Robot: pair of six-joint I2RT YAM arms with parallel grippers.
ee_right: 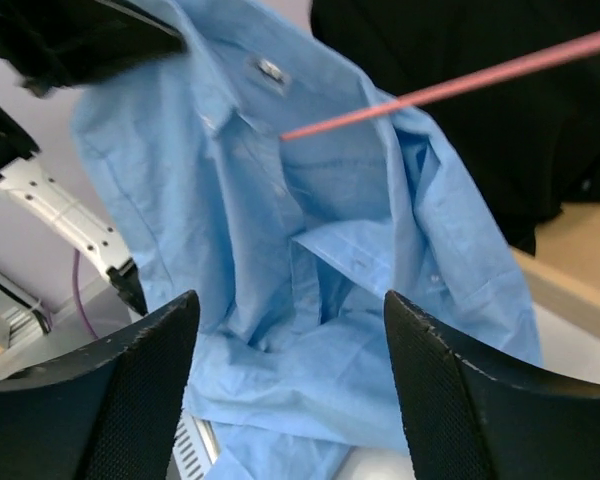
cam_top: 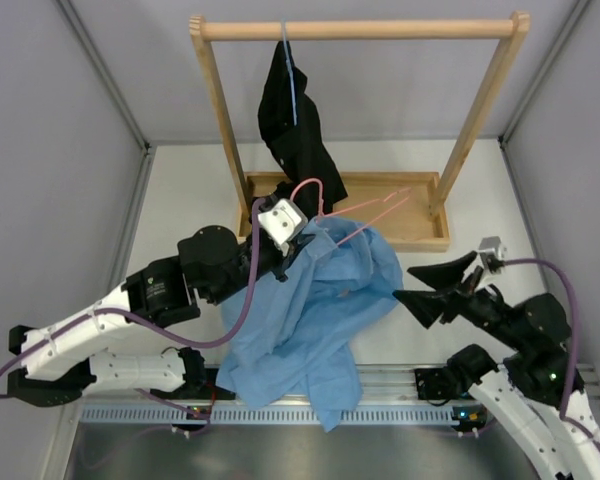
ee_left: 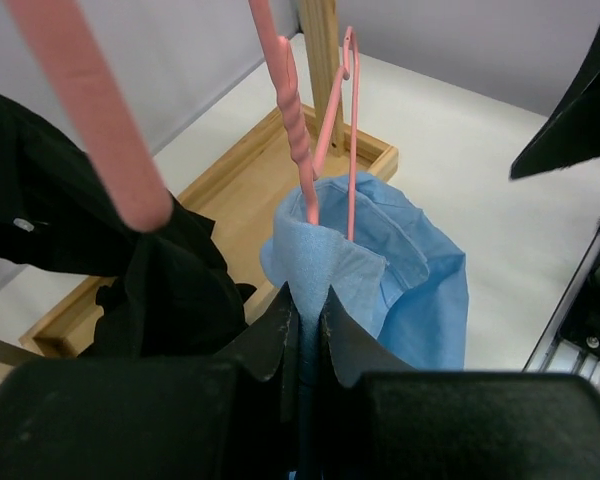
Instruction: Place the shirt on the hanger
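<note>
The light blue shirt (cam_top: 310, 310) hangs lifted by its collar end and trails down to the table's near edge. My left gripper (cam_top: 302, 245) is shut on a fold of the shirt (ee_left: 320, 262) near the collar. The pink wire hanger (cam_top: 355, 212) has one end inside the shirt's neck and its hook (cam_top: 305, 190) near my left gripper; its wires show in the left wrist view (ee_left: 325, 130). My right gripper (cam_top: 420, 287) is open and empty, just right of the shirt, facing it (ee_right: 320, 300). A hanger wire (ee_right: 460, 85) crosses above the collar.
A wooden rack (cam_top: 360, 30) with a tray base (cam_top: 420, 238) stands at the back. A black garment (cam_top: 292, 125) hangs from its bar on a pale blue hanger (cam_top: 291, 75), close behind the hanger hook. Grey walls close in both sides.
</note>
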